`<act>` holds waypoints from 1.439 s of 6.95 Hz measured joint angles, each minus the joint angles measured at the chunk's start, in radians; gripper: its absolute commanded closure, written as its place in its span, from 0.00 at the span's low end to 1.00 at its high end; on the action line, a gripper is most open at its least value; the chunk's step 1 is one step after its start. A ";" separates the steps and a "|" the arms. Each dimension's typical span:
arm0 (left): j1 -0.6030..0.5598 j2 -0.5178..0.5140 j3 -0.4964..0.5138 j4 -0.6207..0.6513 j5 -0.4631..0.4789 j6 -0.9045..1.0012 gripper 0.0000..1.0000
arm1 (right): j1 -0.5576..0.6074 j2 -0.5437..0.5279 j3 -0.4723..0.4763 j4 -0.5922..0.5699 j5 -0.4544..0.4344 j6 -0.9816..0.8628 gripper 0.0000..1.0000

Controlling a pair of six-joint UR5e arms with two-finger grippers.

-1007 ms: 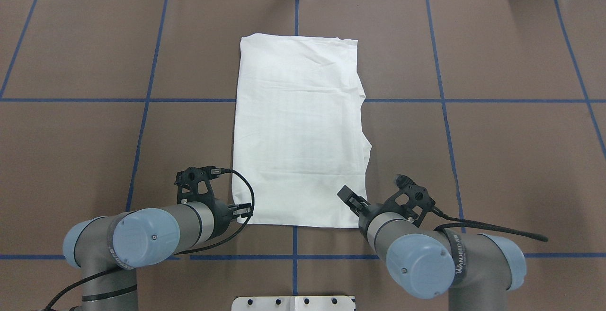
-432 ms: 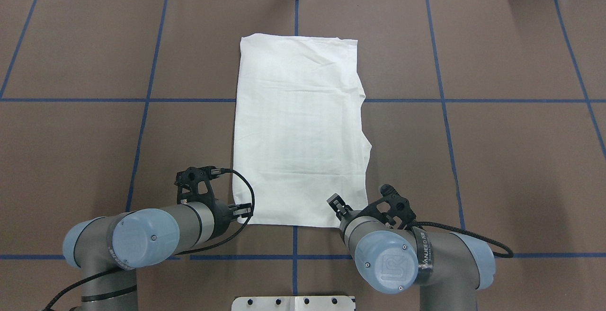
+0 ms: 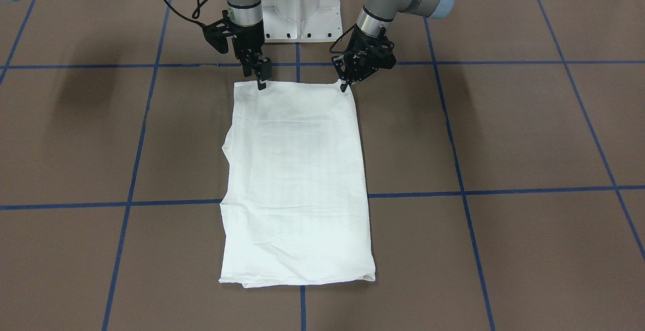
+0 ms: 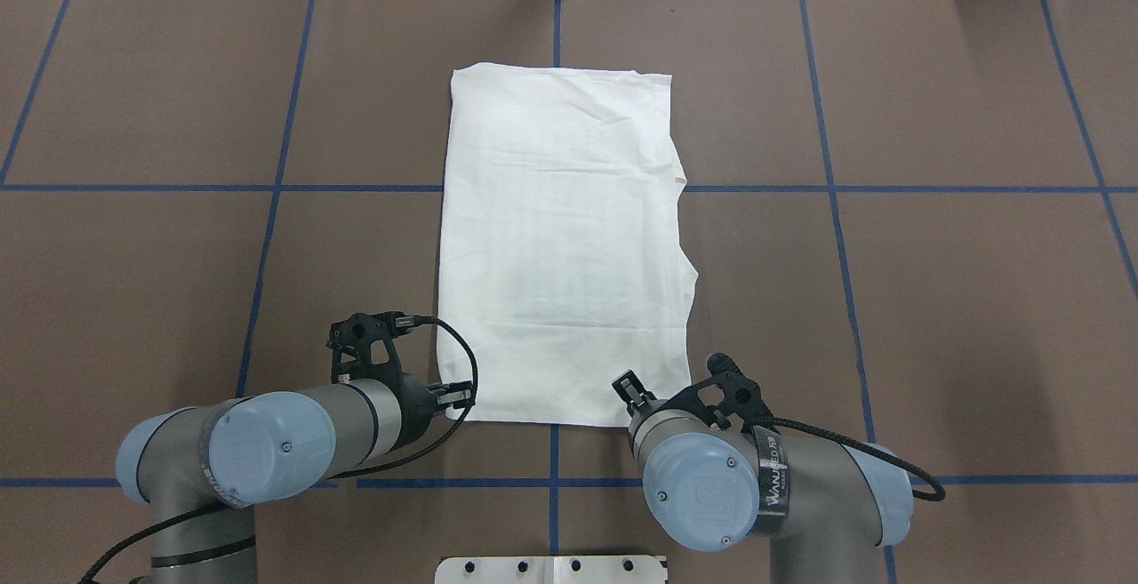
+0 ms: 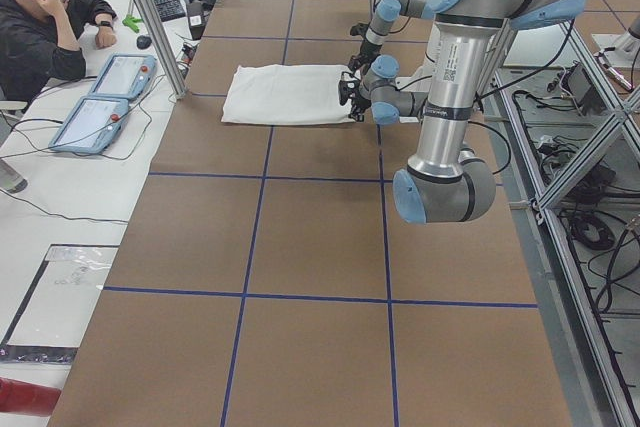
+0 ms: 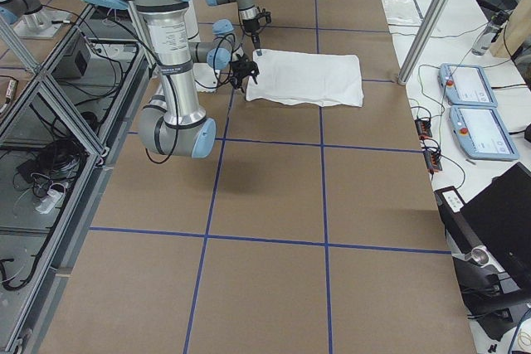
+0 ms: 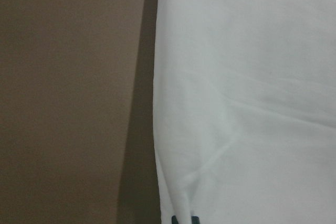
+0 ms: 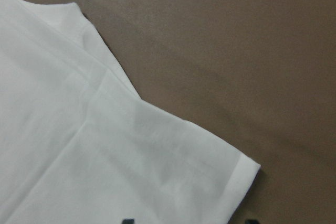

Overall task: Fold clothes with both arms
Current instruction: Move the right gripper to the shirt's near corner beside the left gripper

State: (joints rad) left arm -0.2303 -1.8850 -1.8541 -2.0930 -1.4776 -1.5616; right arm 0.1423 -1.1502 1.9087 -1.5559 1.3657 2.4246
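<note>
Work surface. The table (image 4: pixel 933 300) is covered edge to edge in matt brown sheet, divided into large rectangles by thin blue lines (image 4: pixel 133 188). One line runs down the middle, away from the robot, and two lines cross it. A white shirt (image 4: pixel 560 246), folded to a long rectangle, lies flat on the brown sheet astride the middle line, its long sides running away from the robot. The farther cross line passes under it about halfway along. Its left long edge is straight; its right long edge is uneven, with a small flap jutting out. Light creases cross the cloth. A white base plate (image 4: pixel 551 569) sits at the table's near edge, well apart from the shirt.
</note>
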 measured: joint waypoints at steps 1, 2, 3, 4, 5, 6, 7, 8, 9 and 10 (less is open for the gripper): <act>-0.001 0.000 -0.001 0.000 -0.001 0.000 1.00 | 0.001 0.002 -0.008 0.000 0.000 0.005 0.23; -0.001 0.000 -0.002 0.000 -0.001 0.000 1.00 | 0.003 0.009 -0.020 0.003 0.000 0.009 0.23; -0.001 -0.001 -0.003 0.000 -0.001 0.000 1.00 | 0.005 0.020 -0.035 0.005 -0.001 0.012 0.23; -0.001 -0.001 -0.004 0.000 -0.001 0.000 1.00 | 0.007 0.030 -0.047 0.006 -0.001 0.012 0.27; -0.001 -0.002 -0.006 0.001 -0.001 0.000 1.00 | 0.009 0.037 -0.055 0.007 -0.002 0.014 0.54; -0.001 -0.001 -0.006 0.001 -0.001 0.000 1.00 | 0.012 0.040 -0.057 0.007 -0.002 0.024 0.89; -0.001 -0.001 -0.007 0.001 -0.001 0.000 1.00 | 0.013 0.041 -0.058 0.008 -0.004 0.046 0.91; -0.001 -0.001 -0.007 0.001 -0.001 0.000 1.00 | 0.014 0.042 -0.061 0.010 -0.008 0.064 1.00; -0.001 -0.001 -0.008 0.000 -0.001 0.000 1.00 | 0.014 0.046 -0.068 0.011 -0.015 0.078 1.00; -0.001 -0.002 -0.011 0.000 -0.001 0.000 1.00 | 0.014 0.057 -0.082 0.011 -0.025 0.093 1.00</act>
State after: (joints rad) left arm -0.2316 -1.8866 -1.8654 -2.0930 -1.4787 -1.5616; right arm 0.1565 -1.0935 1.8270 -1.5450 1.3411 2.5175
